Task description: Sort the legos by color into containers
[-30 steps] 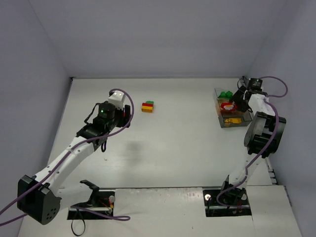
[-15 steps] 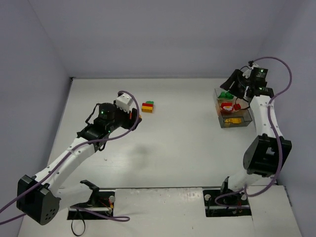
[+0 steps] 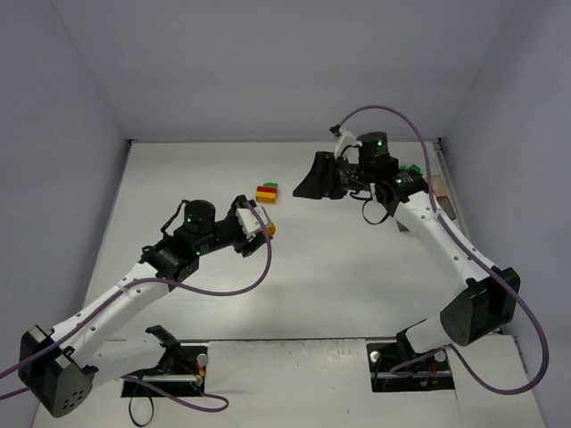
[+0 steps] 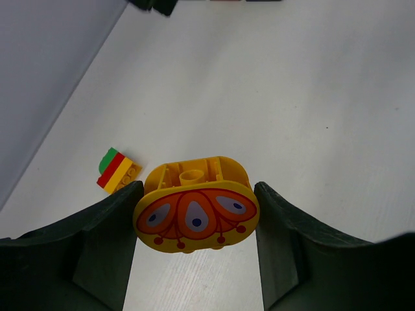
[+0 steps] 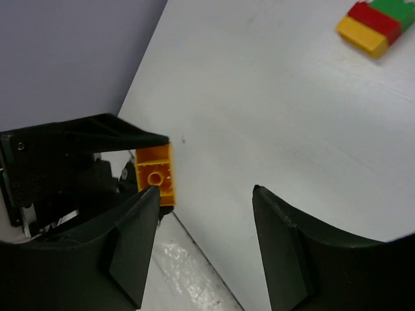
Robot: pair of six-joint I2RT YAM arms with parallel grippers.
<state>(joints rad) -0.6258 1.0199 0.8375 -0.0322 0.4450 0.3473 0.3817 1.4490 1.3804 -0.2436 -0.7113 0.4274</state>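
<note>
My left gripper (image 3: 260, 223) is shut on a round yellow lego with an orange pattern (image 4: 196, 210), held above the table; the piece fills the gap between the fingers in the left wrist view. A stacked green-red-yellow lego (image 3: 266, 193) lies on the table just beyond it and also shows in the left wrist view (image 4: 118, 170) and the right wrist view (image 5: 379, 24). My right gripper (image 3: 312, 184) is open and empty over the table's middle, facing the left gripper. The container tray (image 3: 440, 186) at the far right is mostly hidden behind the right arm; green legos (image 3: 410, 169) show in it.
Purple-grey walls close the table at the back, left and right. The right arm stretches across the right half of the table. In the right wrist view the yellow lego (image 5: 155, 175) sits in the left gripper's black fingers.
The right arm has swung from the tray leftward to the table's middle, gripper open. The left gripper has moved right and nearer with the yellow lego.
</note>
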